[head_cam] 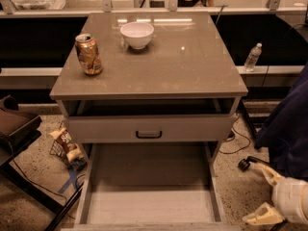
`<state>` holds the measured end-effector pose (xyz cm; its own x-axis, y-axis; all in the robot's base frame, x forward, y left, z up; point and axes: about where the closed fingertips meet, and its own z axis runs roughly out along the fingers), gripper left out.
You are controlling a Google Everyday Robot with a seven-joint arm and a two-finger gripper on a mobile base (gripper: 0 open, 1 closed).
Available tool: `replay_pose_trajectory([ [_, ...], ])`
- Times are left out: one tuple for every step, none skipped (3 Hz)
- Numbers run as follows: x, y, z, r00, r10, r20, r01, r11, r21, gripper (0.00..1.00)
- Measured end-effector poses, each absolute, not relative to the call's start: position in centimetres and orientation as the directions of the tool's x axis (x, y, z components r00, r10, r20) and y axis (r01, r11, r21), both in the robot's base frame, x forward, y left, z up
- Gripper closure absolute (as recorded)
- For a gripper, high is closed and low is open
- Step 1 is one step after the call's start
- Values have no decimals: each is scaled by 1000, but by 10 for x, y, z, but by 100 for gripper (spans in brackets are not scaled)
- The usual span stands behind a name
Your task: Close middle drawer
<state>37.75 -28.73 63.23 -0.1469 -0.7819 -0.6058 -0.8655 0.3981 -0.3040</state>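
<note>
The middle drawer (149, 201) is pulled far out toward me, showing its pale wood-grain floor; its front panel is cut off at the bottom edge of the view. Above it is another grey-beige drawer front (192, 128) with a dark loop handle (148, 134), with a dark gap under the cabinet top. My gripper (260, 194) is at the lower right, beside the open drawer's right side and not touching it. Its two cream fingers (262, 216) are spread apart and hold nothing.
On the cabinet top (192, 66) stand a soda can (88, 54) and a white bowl (137, 34). A snack bag (66, 146) lies on the floor at the left beside a dark chair (17, 126). A water bottle (252, 57) and cables are at the right.
</note>
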Motion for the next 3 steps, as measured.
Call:
replay_pose_trajectory([
  [345,-291,579,-148,-766,-625,-867,405,-291,40],
  [310,-278,527,-125,-739,-662,-881,389,-269,63],
  [272,-260,481,-117,-708,-696,-900,373,-227,87],
])
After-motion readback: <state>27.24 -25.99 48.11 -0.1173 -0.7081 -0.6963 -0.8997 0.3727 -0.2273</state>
